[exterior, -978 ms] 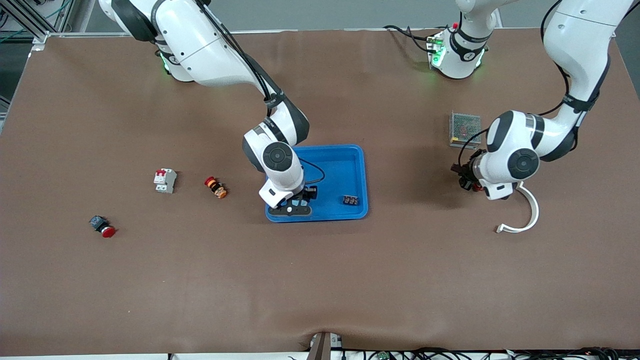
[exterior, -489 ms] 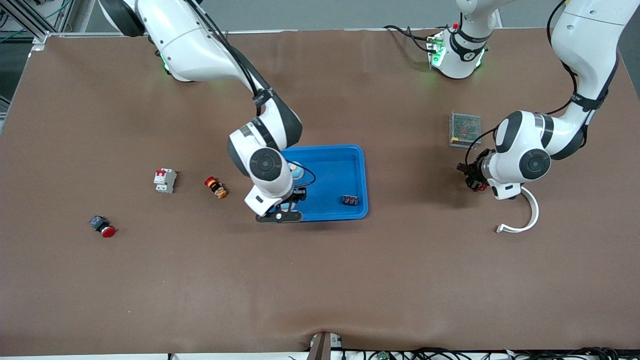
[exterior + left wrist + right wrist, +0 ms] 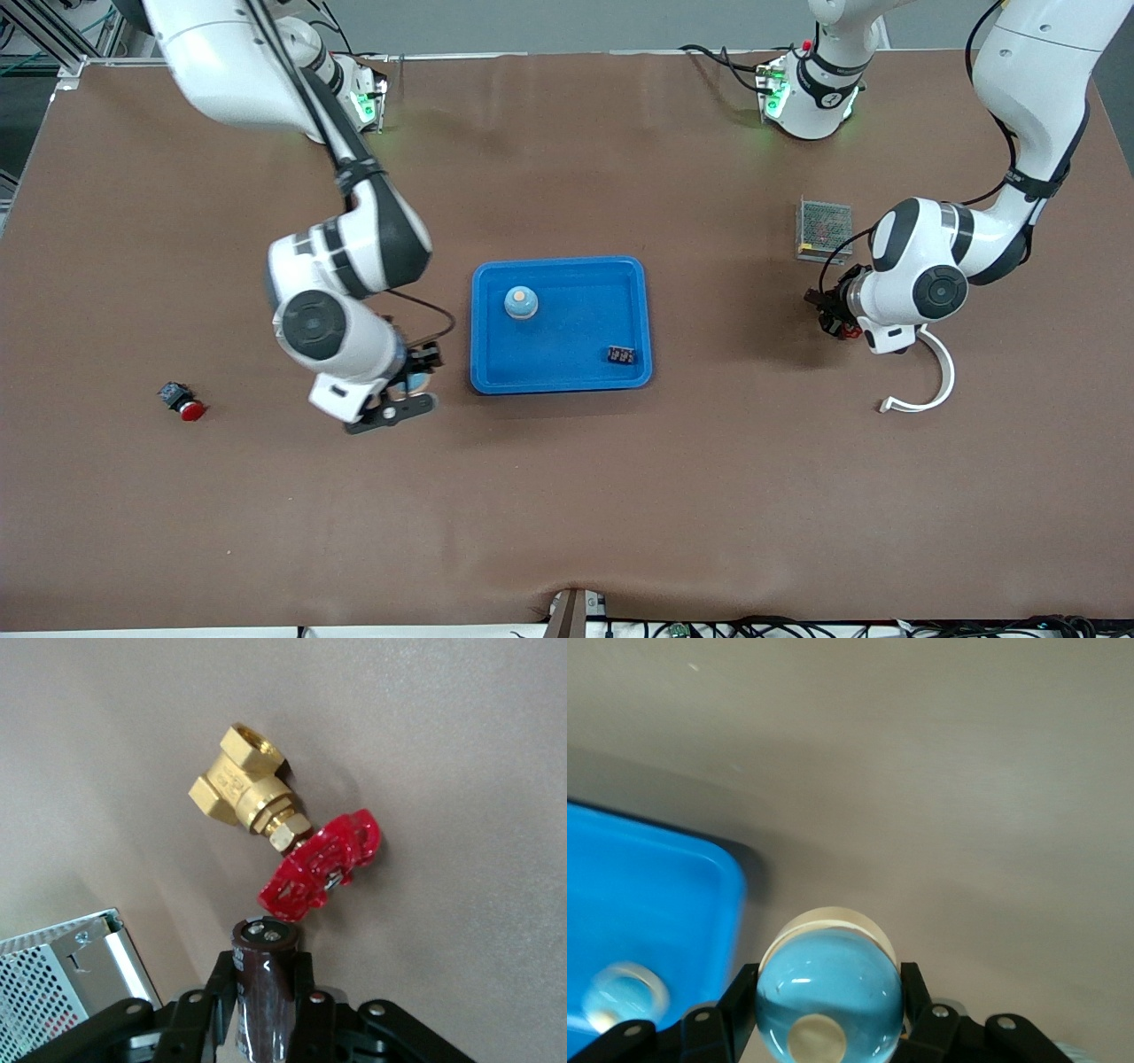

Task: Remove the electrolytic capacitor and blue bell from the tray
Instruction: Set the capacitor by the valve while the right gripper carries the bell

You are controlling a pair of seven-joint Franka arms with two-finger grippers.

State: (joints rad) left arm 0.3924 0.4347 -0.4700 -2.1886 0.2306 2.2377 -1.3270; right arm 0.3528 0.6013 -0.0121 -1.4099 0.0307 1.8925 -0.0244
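A blue bell with a cream button sits between the fingers of my right gripper, which is shut on it. That right gripper hangs over the bare table beside the blue tray, toward the right arm's end. A second blue bell stands in the tray. My left gripper is shut on a dark brown capacitor, held upright over the table near a brass valve. In the front view the left gripper is beside the metal mesh box.
A small black part lies in the tray's corner. A white curved piece lies near the left arm. A red push button sits toward the right arm's end. The valve has a red handle.
My right arm swung from over the tray toward the right arm's end, carrying its bell. A bell in the tray came into view. The left arm shifted only slightly.
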